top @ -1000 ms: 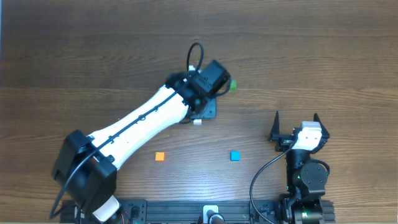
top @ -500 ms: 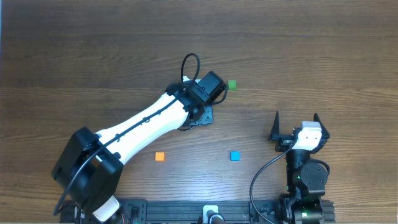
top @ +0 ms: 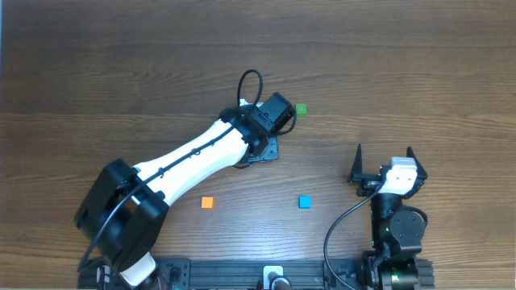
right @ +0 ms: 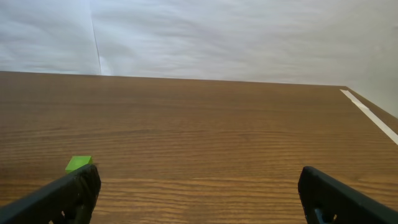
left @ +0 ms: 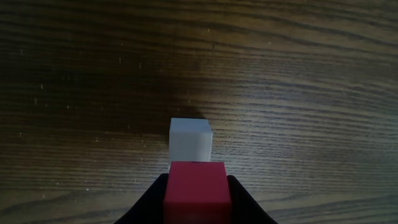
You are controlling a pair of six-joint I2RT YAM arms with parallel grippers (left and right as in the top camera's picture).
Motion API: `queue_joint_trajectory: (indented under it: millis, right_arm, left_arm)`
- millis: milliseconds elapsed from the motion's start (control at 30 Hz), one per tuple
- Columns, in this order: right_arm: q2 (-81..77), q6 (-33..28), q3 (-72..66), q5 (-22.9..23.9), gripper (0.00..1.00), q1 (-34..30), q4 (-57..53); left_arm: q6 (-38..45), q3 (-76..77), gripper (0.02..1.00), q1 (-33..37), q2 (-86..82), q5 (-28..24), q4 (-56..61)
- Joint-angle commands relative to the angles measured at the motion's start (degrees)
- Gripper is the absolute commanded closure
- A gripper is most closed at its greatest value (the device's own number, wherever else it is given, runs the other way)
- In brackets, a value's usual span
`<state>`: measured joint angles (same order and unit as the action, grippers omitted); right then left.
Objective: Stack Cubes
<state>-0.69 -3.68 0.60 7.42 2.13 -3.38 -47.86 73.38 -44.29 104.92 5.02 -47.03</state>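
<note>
My left gripper (left: pixel 196 182) is shut on a red cube (left: pixel 196 193), held just above the wood. A pale grey cube (left: pixel 191 138) sits on the table right beyond the red one, close to it. From above, the left gripper (top: pixel 264 129) is at the table's middle. A green cube (top: pixel 301 109) lies just to its right, also seen as a green cube (right: pixel 79 163) from the right wrist. An orange cube (top: pixel 207 203) and a blue cube (top: pixel 304 202) lie nearer the arm bases. My right gripper (top: pixel 384 153) stands open and empty at the right.
The wooden table (top: pixel 419 64) is bare across its far half and left side. A strip of white tape (right: pixel 370 115) marks the table's edge area in the right wrist view, with a white wall behind.
The left arm has moved only a little, and the green cube beside its wrist was already in view a second ago. The right arm has not moved.
</note>
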Motion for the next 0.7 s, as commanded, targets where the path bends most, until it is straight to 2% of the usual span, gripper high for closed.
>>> queue_joint_trajectory:
  millis: [33, 700]
  right_arm:
    - [0.37, -0.26, -0.31, -0.09, 0.009, 0.15, -0.13]
    - [0.37, -0.24, -0.31, -0.09, 0.007, 0.15, -0.13]
  left_arm:
    - [-0.83, -0.17, 0.978, -0.28, 2.10, 1.51, 0.76]
    - [-0.81, -0.17, 0.976, 0.04, 3.65, 3.04, 2.08]
